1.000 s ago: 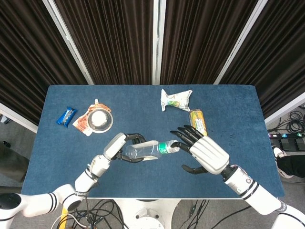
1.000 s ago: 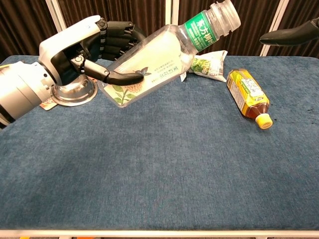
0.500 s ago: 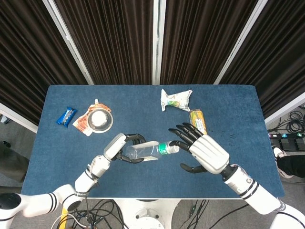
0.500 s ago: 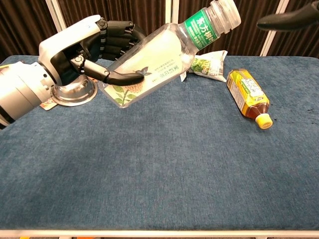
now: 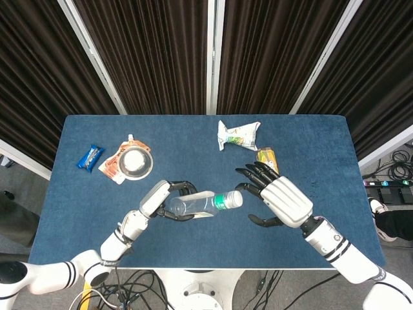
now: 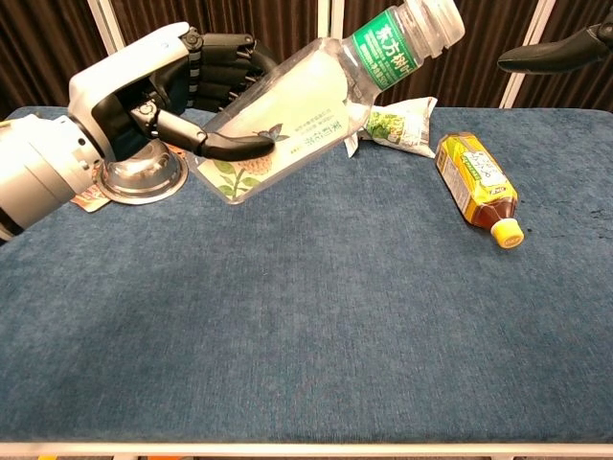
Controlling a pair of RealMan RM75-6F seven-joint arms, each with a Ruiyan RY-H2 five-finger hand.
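The left hand is wrapped around a clear bottle and holds it up above the blue table. The bottle is tilted, with its white cap pointing over at the right hand. That hand holds nothing. Its fingers are spread apart, and its dark fingertips sit close to the cap but do not touch it.

It looks like the cap step is in hand, or passing the bottle across. I think the right hand needs to slide in a little and close its fingers around the cap, while the left hand keeps the bottle steady.

A yellow drink bottle lies on the table near the right hand
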